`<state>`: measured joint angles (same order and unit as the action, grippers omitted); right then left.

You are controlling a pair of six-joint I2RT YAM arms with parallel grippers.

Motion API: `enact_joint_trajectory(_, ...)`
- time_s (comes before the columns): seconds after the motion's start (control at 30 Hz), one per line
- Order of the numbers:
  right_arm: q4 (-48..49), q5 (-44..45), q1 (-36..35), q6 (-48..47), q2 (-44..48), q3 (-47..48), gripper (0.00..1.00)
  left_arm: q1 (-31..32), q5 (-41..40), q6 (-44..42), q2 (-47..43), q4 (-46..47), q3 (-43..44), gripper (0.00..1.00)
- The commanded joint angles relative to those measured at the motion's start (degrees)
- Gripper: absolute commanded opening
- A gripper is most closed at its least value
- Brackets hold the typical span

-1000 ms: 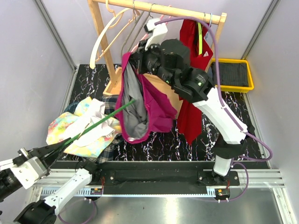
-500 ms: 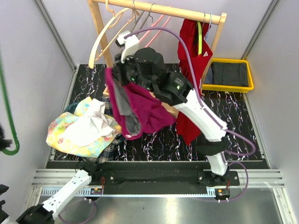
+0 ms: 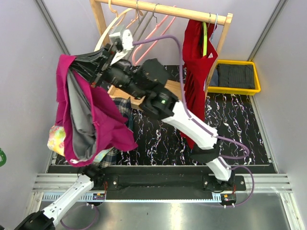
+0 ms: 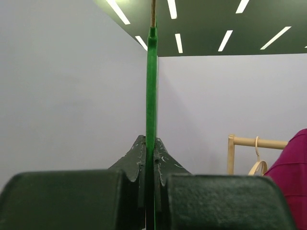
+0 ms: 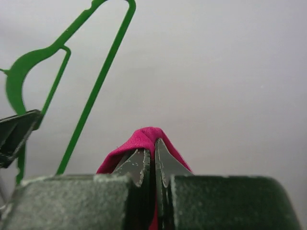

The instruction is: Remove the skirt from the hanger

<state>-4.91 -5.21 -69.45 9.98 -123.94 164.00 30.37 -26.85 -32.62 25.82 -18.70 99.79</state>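
Observation:
The magenta skirt [image 3: 88, 120] with its grey lining hangs free at the left, pinched at its top edge by my right gripper [image 3: 77, 64]. In the right wrist view the right gripper [image 5: 153, 143] is shut on a fold of the skirt [image 5: 144, 136]. The green hanger [image 5: 91, 91] stands bare beside it, apart from the skirt. My left gripper [image 4: 151, 143] is shut on the hanger's thin green bar [image 4: 151, 86] and holds it upright. Its dark fingers [image 5: 17, 134] show at the left of the right wrist view. In the top view only a green tip of the hanger [image 3: 1, 157] shows at the left edge.
A wooden clothes rack [image 3: 163, 9] stands at the back with several empty hangers [image 3: 144, 33] and a red garment [image 3: 194, 57]. A yellow bin [image 3: 256, 79] with dark cloth sits at the back right. A pile of clothes [image 3: 53, 139] lies under the skirt.
My right arm has swung left and up, carrying the skirt away from the rack. The hanger in my left gripper has moved left, almost out of the top view, and is free of the skirt.

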Motion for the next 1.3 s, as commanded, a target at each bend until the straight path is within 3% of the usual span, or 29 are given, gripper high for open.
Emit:
enact_joint_trajectory(0.0, 19.92, 2.48, -0.25, -5.49, -1.48, -5.17, 0.00, -0.49, 2.32, 0.45, -0.95, -1.25, 0.50, 0.00)
enact_joint_trajectory(0.2, 27.50, 5.54, -0.25, -11.72, -9.47, 1.58, 0.03, -0.84, 3.47, 1.42, -2.36, -1.96, -1.18, 0.00)
enact_joint_trajectory(0.33, 24.96, 8.11, 1.42, -13.58, -8.25, -6.83, 0.02, -1.10, 4.35, 2.47, -2.44, -2.74, -1.35, 0.00)
enact_joint_trajectory(0.5, 8.45, 10.22, 2.39, -12.36, -7.99, -13.16, 0.02, -1.28, 7.24, 3.88, -1.92, -3.89, -1.35, 0.00)
enact_joint_trajectory(0.6, 2.63, 10.31, 2.48, -8.50, -3.78, -26.24, 0.05, -1.28, 10.41, 5.28, -0.95, -4.15, -1.61, 0.00)
enact_joint_trajectory(0.63, 2.01, 10.05, 2.39, -7.18, -2.46, -34.81, 0.07, -1.28, 11.29, 6.24, -0.60, -4.24, -1.61, 0.00)
enact_joint_trajectory(0.73, 2.71, 10.40, 2.48, -3.84, 2.29, -50.99, 0.21, -1.28, 15.50, 8.27, 1.50, -4.33, -2.23, 0.00)
enact_joint_trajectory(0.77, 2.88, 10.66, 2.48, -3.39, 3.95, -54.46, 0.30, -1.19, 18.04, 8.54, 2.64, -4.50, -2.23, 0.00)
enact_joint_trajectory(0.9, 0.34, 11.80, 2.65, -0.58, 5.46, -66.07, 0.45, -1.19, 22.54, 10.73, 7.12, -3.71, -1.44, 0.00)
enact_joint_trajectory(1.2, -11.62, 8.81, 3.88, 6.98, 1.77, -70.92, 0.61, -1.19, 31.15, 18.99, 20.39, 0.07, 3.47, 0.00)
enact_joint_trajectory(1.27, -11.62, 11.52, 3.88, 6.90, 5.00, -71.71, 0.82, -1.19, 34.56, 22.15, 25.12, 0.33, 6.37, 0.00)
